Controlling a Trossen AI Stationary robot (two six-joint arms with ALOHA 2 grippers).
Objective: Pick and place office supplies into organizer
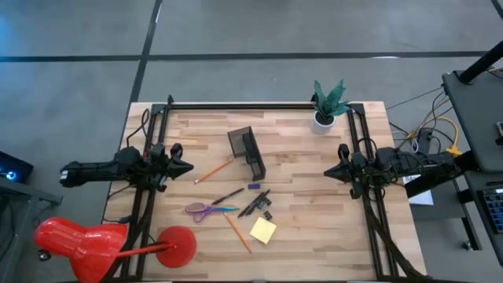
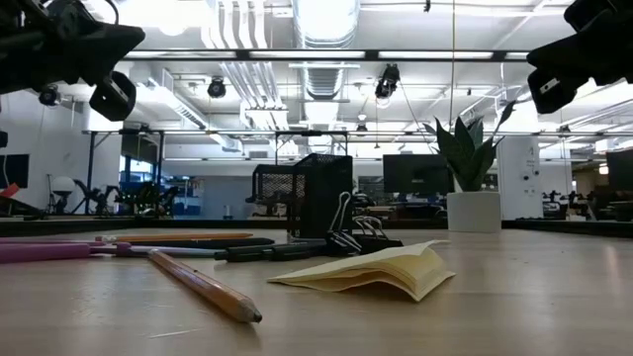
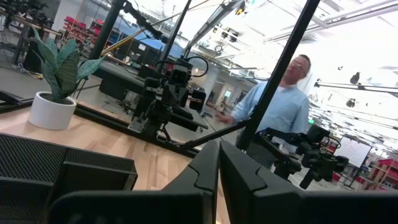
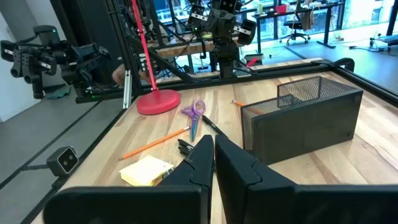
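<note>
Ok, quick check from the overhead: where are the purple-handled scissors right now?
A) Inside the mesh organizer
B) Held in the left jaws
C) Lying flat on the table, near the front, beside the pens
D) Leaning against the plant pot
C: the high view shows the purple-handled scissors lying flat on the table, in front of the mesh organizer, with both grippers off at the table's sides.

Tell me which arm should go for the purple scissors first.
Left, probably. The scissors lie on the left half of the table, nearer the left gripper than the right gripper. Both grippers hang shut above the table's sides, holding nothing.
</note>
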